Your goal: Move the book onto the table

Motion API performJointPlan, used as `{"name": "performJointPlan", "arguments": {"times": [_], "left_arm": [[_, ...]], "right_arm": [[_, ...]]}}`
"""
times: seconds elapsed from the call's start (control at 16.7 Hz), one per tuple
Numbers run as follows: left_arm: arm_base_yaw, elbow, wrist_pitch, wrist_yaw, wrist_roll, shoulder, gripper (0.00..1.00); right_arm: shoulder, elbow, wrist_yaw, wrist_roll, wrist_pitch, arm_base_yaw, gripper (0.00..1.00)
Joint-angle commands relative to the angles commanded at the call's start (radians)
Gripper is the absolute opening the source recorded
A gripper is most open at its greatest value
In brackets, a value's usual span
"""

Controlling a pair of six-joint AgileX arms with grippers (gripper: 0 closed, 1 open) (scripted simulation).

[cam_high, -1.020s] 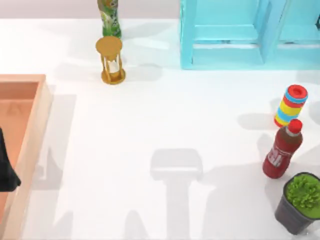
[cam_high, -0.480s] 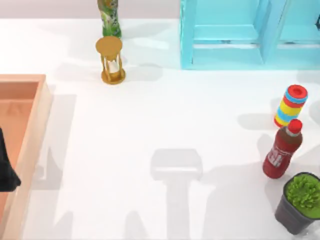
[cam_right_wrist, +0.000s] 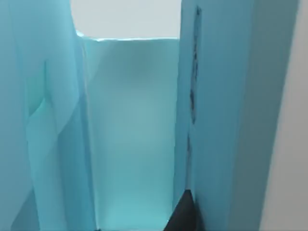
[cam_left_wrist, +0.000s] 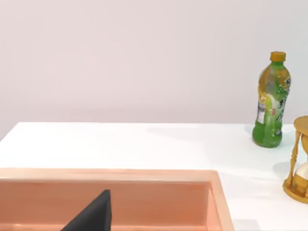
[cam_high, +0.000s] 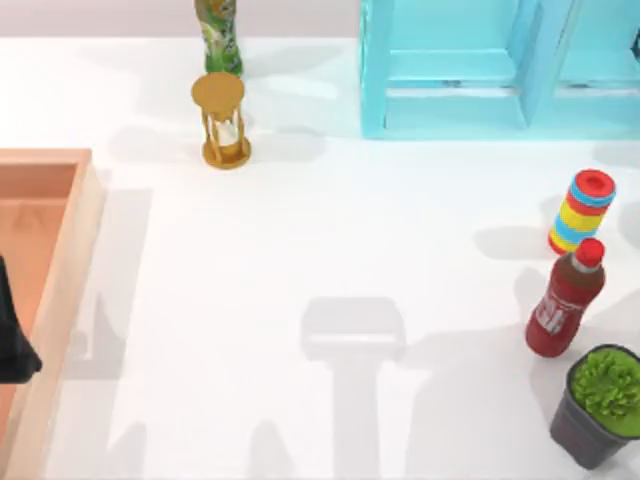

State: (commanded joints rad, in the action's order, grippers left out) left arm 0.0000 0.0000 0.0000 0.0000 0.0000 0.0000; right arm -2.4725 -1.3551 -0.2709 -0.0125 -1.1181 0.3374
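The book [cam_right_wrist: 226,125] appears as a teal-blue slab standing upright inside the light-blue shelf unit [cam_high: 455,70], close in front of the right wrist camera. A pale strip runs along one side of it. A dark part of my right gripper [cam_right_wrist: 185,214] lies right against the slab's near edge, and a dark sliver of that arm [cam_high: 636,42] shows at the back right of the table [cam_high: 300,230]. My left gripper [cam_high: 12,340] hangs over the orange-brown tray [cam_high: 70,250] at the table's left edge.
A golden hourglass [cam_high: 222,120] and a green bottle [cam_high: 218,35] stand at the back left. At the right stand a striped ring stack [cam_high: 582,210], a red bottle [cam_high: 565,298] and a potted plant [cam_high: 600,405]. The table's middle is bare white.
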Motion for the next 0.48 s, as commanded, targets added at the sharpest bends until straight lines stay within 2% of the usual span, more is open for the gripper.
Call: {"name": "performJointPlan", "arguments": {"times": [0.48], "left_arm": [[0.000,0.000,0.000,0.000,0.000,0.000,1.00]], "right_arm": [[0.000,0.000,0.000,0.000,0.000,0.000,0.00]]}}
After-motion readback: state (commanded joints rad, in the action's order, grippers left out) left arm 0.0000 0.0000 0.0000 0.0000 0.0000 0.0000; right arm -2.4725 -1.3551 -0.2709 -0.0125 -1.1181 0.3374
